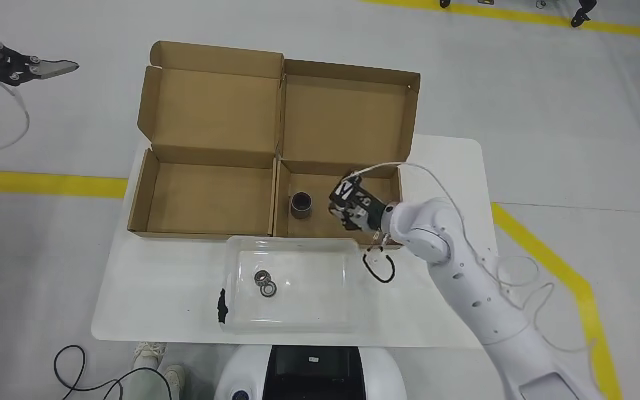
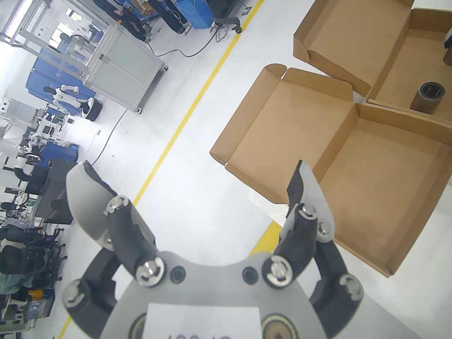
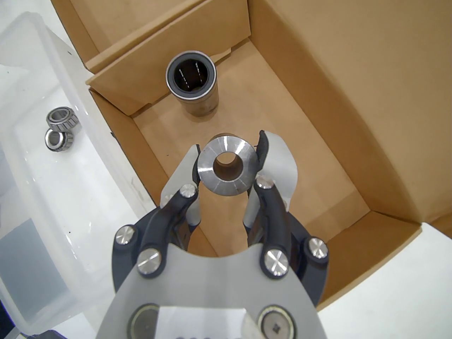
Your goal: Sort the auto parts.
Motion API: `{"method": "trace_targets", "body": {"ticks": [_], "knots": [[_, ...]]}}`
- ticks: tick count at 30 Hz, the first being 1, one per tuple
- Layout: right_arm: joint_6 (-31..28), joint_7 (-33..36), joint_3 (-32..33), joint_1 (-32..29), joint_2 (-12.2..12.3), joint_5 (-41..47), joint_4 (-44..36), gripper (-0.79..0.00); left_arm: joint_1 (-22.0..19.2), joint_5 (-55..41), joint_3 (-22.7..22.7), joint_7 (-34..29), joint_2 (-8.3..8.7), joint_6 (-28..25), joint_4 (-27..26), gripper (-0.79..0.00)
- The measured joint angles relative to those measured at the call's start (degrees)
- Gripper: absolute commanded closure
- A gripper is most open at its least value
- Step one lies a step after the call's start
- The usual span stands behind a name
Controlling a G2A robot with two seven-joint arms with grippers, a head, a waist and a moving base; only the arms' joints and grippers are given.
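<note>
a short steel bushing (image 3: 210,165) is pinched between the two fingers of the right gripper (image 3: 229,148), inside the tray of the right cardboard box (image 3: 317,107). its flat end is bright machined metal with fine radial marks around a round bore. that end faces the wrist camera, so its long axis runs down toward the box floor; whether it touches the floor cannot be told. near it but apart stands a dark cylinder (image 3: 192,82), upright, its open ribbed bore facing up. the left cardboard box (image 1: 205,198) sits against the right one, both with lids folded back. in front of the boxes a clear plastic bin (image 1: 320,300) holds two small roller bearings (image 3: 60,130), touching each other. all of it rests on a white table (image 1: 440,170), on a pale floor crossed by yellow lines (image 1: 60,183). the left gripper (image 2: 192,171) hangs off the table over that floor, fingers spread wide and holding nothing, with a workshop of blue cabinets (image 2: 196,5) and a framed enclosure (image 2: 116,54) beyond.
</note>
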Motion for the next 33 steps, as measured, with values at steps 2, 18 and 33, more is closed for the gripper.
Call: {"method": "trace_targets", "body": {"ticks": [2, 18, 33], "knots": [[0.38, 0.11, -1.08, 0.95, -0.31, -0.21, 1.67, 0.0, 0.0, 0.0, 0.0, 0.0, 0.0, 0.0, 0.0, -0.785], [1.13, -0.49, -9.29, 9.58, -3.58, 0.0, 13.91, -0.129, 0.0, 0.0, 0.0, 0.0, 0.0, 0.0, 0.0, -0.785], [1.32, -5.22, -10.6, 11.58, -4.7, -1.67, 15.54, -0.56, 0.0, 0.0, 0.0, 0.0, 0.0, 0.0, 0.0, -0.785]]}}
